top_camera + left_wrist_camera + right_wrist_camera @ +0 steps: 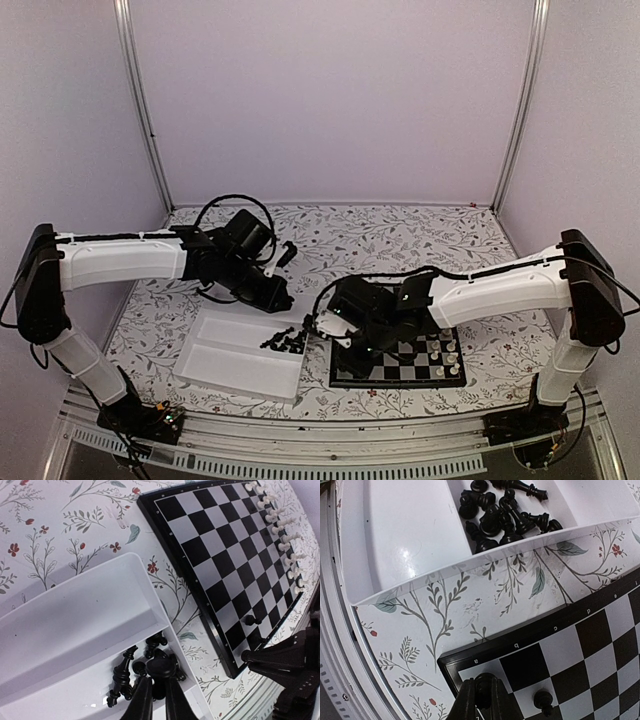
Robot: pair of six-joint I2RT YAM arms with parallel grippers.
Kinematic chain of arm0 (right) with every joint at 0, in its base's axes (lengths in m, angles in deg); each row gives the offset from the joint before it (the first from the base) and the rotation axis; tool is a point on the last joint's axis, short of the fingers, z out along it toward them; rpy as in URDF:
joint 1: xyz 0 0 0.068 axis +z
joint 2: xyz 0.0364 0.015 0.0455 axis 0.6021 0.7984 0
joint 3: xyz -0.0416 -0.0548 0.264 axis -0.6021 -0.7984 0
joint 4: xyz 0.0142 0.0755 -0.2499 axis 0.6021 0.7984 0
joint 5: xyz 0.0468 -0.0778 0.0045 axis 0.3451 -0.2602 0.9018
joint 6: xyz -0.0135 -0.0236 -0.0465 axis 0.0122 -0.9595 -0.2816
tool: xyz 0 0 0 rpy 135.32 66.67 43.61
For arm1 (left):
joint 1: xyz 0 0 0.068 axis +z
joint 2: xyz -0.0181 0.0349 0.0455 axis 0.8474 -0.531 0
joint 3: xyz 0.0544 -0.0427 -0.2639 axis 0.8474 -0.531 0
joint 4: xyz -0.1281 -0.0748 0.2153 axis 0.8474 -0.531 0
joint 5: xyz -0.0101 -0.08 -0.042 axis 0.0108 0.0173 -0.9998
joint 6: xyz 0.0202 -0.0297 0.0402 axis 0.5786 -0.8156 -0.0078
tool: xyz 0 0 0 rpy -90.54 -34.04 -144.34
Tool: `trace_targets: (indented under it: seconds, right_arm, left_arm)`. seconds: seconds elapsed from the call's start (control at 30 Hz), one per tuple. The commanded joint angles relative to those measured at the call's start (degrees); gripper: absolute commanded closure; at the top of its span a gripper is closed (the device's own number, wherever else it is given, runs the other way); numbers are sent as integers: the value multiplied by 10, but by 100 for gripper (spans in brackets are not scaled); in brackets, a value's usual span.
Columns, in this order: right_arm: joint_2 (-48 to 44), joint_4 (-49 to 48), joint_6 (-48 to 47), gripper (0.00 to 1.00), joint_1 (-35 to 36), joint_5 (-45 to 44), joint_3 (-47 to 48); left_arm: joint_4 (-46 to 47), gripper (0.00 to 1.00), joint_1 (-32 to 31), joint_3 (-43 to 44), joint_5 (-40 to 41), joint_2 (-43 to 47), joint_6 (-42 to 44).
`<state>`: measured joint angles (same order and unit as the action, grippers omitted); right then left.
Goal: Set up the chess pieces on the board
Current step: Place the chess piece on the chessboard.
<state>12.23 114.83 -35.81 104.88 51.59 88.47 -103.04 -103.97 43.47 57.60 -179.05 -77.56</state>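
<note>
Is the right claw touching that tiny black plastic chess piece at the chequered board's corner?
Touching. The right wrist view shows the right gripper pinched shut on the tiny black chess piece.

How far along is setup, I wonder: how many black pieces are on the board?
2. One black piece stands on the board near its corner; the other is held in the right gripper over the corner square. The arm may hide others.
</note>
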Motion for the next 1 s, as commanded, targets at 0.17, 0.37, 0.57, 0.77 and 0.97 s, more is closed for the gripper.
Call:
trace_targets:
  seconds: [0.17, 0.37, 0.57, 0.77, 0.97]
  right_arm:
    - [20, -20, -3, 96, 1, 15, -7]
    - [11, -17, -2, 96, 1, 10, -21]
    - [11, -17, -4, 86, 1, 10, -23]
    - [3, -4, 1, 72, 2, 2, -1]
    - [-44, 37, -4, 64, 1, -6, 50]
  left_arm:
    - [-3, 88, 3, 1, -5, 13, -6]
    - [-1, 88, 3, 4, -8, 7, -6]
    - [1, 88, 2, 8, -12, 0, -7]
    - [-3, 88, 2, 14, -23, -3, -2]
    - [-16, 88, 3, 15, -91, -8, 19]
